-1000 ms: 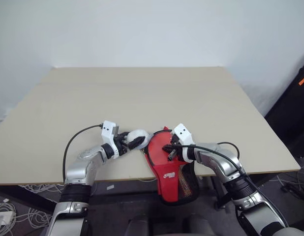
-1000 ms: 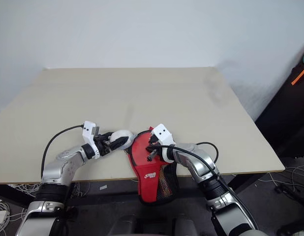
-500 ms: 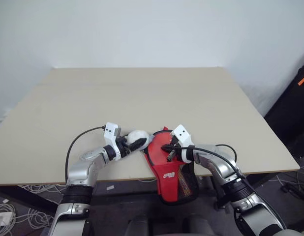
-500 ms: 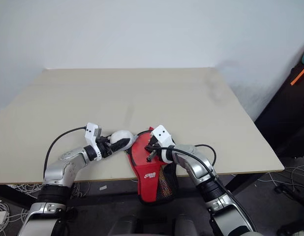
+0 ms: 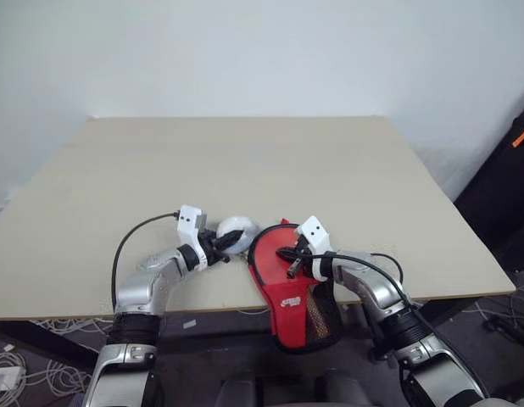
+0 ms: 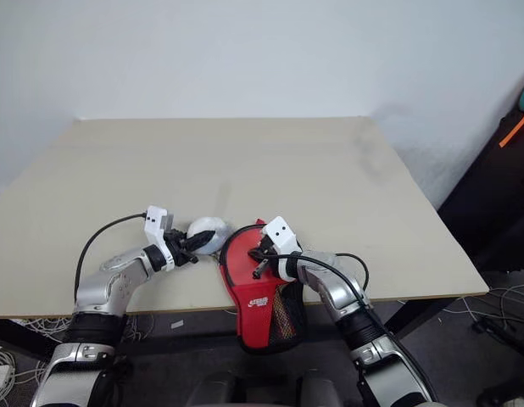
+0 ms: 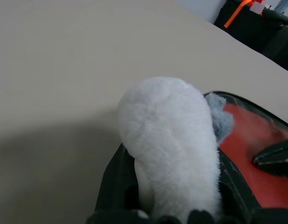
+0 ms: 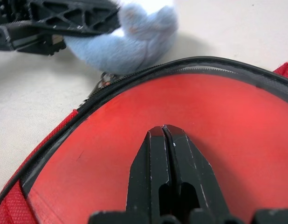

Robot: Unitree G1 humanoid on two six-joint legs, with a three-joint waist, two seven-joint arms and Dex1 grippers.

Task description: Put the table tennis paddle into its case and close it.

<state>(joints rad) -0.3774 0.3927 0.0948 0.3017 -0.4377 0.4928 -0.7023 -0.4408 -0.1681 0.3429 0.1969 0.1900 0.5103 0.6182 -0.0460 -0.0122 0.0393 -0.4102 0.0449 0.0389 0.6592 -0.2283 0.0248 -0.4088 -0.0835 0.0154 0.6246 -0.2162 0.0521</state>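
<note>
Seen from the head camera, the case (image 5: 289,280) lies at the near edge of the pale surface (image 5: 245,161), its round red part on the surface and its narrow mesh end hanging over the edge. The right tool (image 5: 287,257) rests on the red panel of the case with its fingers pressed together, holding nothing. Just beside the case, on its left, the left tool (image 5: 225,241) is closed around a whitish fluffy lump (image 5: 236,231), which sits right at the black zip edging.

In the left wrist view, the fluffy lump (image 7: 172,140) stands between the left tool's two black fingers (image 7: 117,186), which hug its sides. The case (image 7: 256,140) shows just behind it, red with a black rim.

In the right wrist view, the right tool (image 8: 164,135) has its two fingers shut tip to tip over the red face inside the case's zip edging (image 8: 134,77); whether that face is the paddle or the panel cannot be told. Beyond the edging, the lump (image 8: 125,42) touches the case, with a left finger (image 8: 69,16) across it.
</note>
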